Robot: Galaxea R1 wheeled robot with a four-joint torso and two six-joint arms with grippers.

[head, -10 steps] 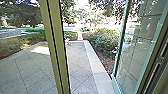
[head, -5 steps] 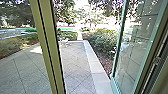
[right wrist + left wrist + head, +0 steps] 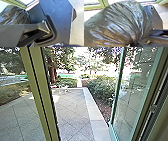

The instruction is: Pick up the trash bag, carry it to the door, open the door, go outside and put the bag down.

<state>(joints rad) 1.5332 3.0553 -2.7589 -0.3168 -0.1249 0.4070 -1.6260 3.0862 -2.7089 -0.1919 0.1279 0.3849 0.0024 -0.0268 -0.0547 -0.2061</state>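
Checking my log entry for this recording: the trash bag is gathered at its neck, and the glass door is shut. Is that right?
Not quite: the glass door stands open, as the head view shows, with paving in the opening beside it. The trash bag is gathered at its neck.

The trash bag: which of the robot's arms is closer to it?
The left arm: its wrist view looks onto the trash bag from close up, right by the gathered neck. The right arm is farther off; its wrist view shows the bag smaller, beyond a jointed bar.
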